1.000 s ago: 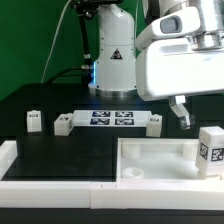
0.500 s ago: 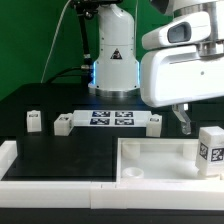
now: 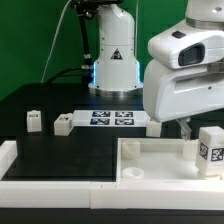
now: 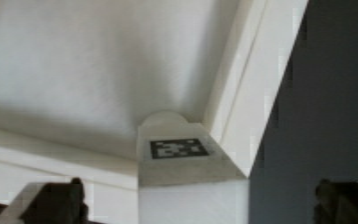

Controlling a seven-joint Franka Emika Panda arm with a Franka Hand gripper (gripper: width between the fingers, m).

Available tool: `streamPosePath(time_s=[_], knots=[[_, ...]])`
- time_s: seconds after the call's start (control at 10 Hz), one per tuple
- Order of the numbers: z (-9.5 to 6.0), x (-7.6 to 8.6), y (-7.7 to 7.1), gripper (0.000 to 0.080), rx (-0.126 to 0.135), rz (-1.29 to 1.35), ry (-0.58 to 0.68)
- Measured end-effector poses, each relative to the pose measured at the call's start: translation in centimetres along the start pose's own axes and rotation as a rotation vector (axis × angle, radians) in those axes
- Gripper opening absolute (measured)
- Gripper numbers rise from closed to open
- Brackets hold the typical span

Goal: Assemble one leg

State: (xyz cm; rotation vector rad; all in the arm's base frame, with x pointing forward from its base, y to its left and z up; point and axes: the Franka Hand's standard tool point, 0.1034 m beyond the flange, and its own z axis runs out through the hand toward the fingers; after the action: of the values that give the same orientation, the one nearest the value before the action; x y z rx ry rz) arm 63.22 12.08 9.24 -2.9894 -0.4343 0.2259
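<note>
White leg upright on panel, long axis vertical, tag facing exterior camera, fingers spread apart, empty.

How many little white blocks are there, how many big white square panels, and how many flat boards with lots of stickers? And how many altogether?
Small white plastic block-shaped legs: 4
Large white square panel: 1
Thin flat white marker board: 1
Total: 6
</note>
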Motion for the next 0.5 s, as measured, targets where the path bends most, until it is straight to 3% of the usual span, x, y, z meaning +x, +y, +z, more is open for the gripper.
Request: streamPosePath(time_s=[0.5], knots=[[0.57, 0.39, 0.38, 0.0649, -0.002, -0.010, 0.015]])
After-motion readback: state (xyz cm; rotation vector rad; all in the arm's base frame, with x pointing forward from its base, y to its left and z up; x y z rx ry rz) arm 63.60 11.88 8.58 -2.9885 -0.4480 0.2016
